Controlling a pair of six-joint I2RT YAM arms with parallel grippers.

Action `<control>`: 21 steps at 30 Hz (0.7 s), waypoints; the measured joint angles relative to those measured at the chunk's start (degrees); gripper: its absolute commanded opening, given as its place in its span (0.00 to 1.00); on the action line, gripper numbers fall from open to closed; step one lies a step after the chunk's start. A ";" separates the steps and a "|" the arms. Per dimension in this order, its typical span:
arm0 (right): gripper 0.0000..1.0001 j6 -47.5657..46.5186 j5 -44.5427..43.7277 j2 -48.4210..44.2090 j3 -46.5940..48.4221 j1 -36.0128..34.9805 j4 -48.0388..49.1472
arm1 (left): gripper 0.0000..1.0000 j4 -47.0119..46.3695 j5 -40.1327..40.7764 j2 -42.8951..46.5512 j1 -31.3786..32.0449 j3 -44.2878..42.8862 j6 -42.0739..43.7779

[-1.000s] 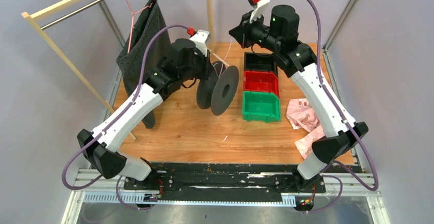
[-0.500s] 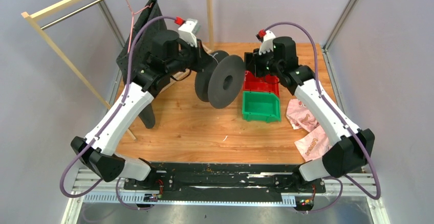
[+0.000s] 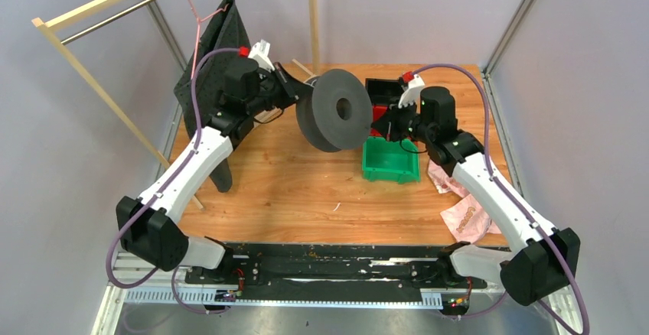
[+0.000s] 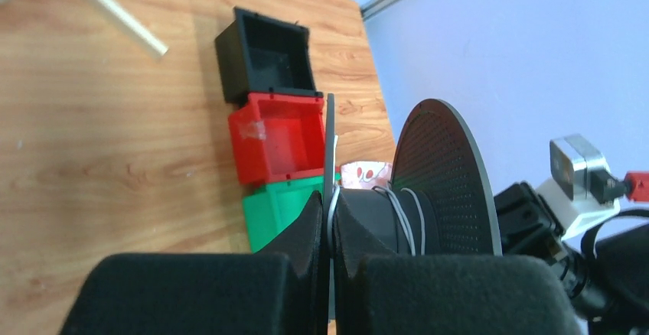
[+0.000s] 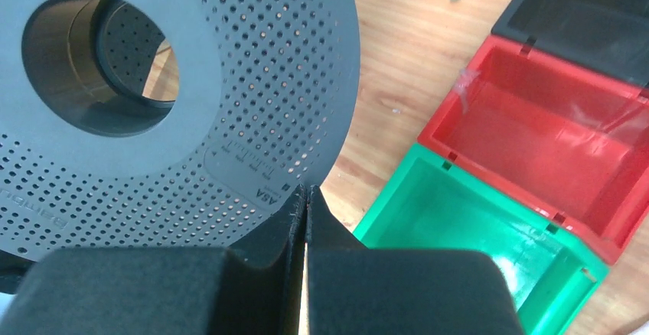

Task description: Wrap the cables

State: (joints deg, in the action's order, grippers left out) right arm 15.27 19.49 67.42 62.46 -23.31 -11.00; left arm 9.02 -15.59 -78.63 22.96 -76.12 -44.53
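A dark grey perforated spool (image 3: 337,109) hangs above the table, between the two arms. My left gripper (image 3: 302,90) is shut on the thin edge of its near flange (image 4: 331,159), with the fingertips pressed to either side. A few turns of thin pale-grey cable (image 4: 398,216) lie around the hub, and one strand runs beside the gripped flange. My right gripper (image 5: 306,193) is shut, its tips just below the rim of the other flange (image 5: 191,82). Only a pale sliver shows in its seam; I cannot tell whether that is cable.
Green (image 3: 390,163), red (image 5: 551,136) and black (image 3: 383,88) bins stand in a row right of the spool, below my right gripper. Pink bags (image 3: 463,216) lie at the right edge. A dark cloth on a hanger (image 3: 210,60) and a wooden rack (image 3: 92,82) stand at the left.
The left arm has turned the spool, so that a flange faces the camera. The right gripper has come down from high at the back to the spool's right side.
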 measured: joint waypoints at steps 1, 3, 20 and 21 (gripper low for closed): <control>0.01 0.57 0.00 0.02 -0.90 -0.02 0.24 | 0.00 -0.33 0.83 0.00 -0.07 1.40 -1.99; 0.01 1.81 -0.02 0.00 -2.54 -0.02 0.61 | 0.00 -0.90 2.54 0.02 -0.11 3.54 -5.31; 0.01 12.74 -0.11 -0.55 -8.83 -1.77 8.41 | 0.00 0.00 21.86 7.96 0.61 19.15 -27.67; 0.01 13.88 -0.22 -0.07 -9.01 -1.77 8.72 | 0.00 -0.74 22.27 8.09 0.66 20.85 -28.83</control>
State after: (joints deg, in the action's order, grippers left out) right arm 29.15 19.27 67.35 53.45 -25.08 -2.28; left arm 8.27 6.68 -70.54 23.62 -55.27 -73.36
